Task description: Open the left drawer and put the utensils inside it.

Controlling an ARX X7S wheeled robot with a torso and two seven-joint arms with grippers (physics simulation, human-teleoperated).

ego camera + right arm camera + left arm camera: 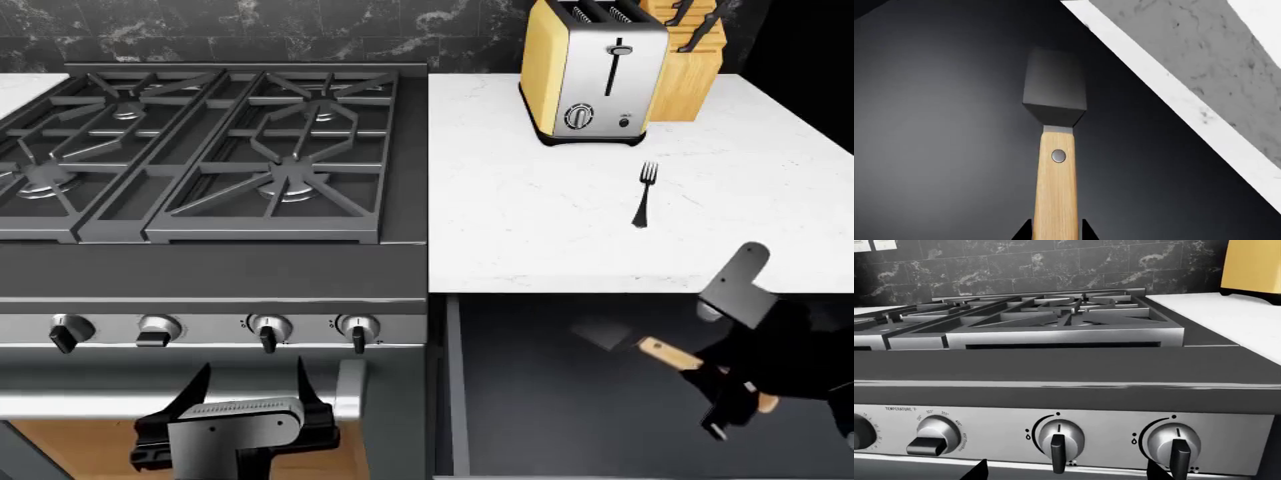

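A stainless steel gas range [214,250] with black cast-iron grates [200,140] fills the left side, its front panel carrying a row of silver knobs with black pointers [267,330]. Beside it runs a white marble-patterned bench [534,220]. At the back of the bench stands a yellow and steel two-slot toaster [591,70], with a light wooden knife block [687,60] just behind it. Dark marbled tiles [267,30] cover the wall.

My fingers pinch the spatula [1055,150]: pale wood handle, matt black blade; matt grey right drawer [561,400]; speckled white marble counter [534,220]; dark metal fork [646,194].
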